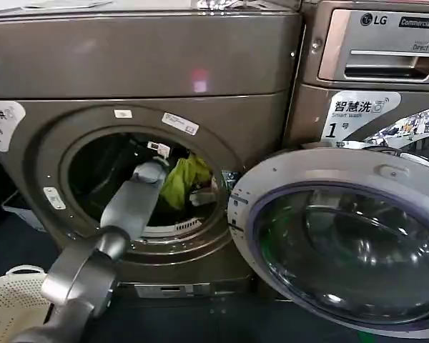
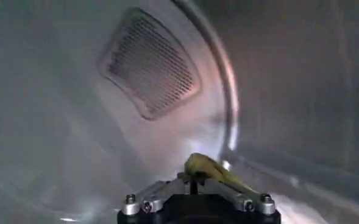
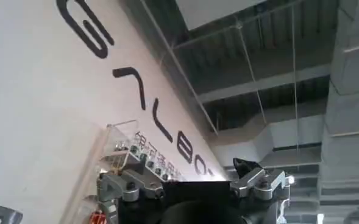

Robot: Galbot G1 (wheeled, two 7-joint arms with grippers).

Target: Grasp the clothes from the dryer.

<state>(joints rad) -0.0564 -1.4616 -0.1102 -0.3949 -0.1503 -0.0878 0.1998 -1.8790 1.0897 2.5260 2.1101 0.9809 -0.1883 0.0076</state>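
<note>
Green clothes [image 1: 184, 179] sit inside the dryer [image 1: 143, 86], and your left gripper [image 2: 197, 182] has pinched a bit of that cloth. Your right gripper [image 3: 191, 185] waits up high, fingers spread and holding nothing, so the round hole stays free.

lg logo [image 1: 374, 20] on neighbouring washer [image 1: 372, 71]

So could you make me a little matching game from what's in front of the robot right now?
Things:
1. lime-green garment
2. dryer door
3. left arm
4. white basket

States or places:
A. swung open, to the right of the porthole
B. on the floor, lower left
C. reaching into the drum
D. lying inside the drum

Pairs: 1-D, 2-A, 3-C, 4-B
</note>
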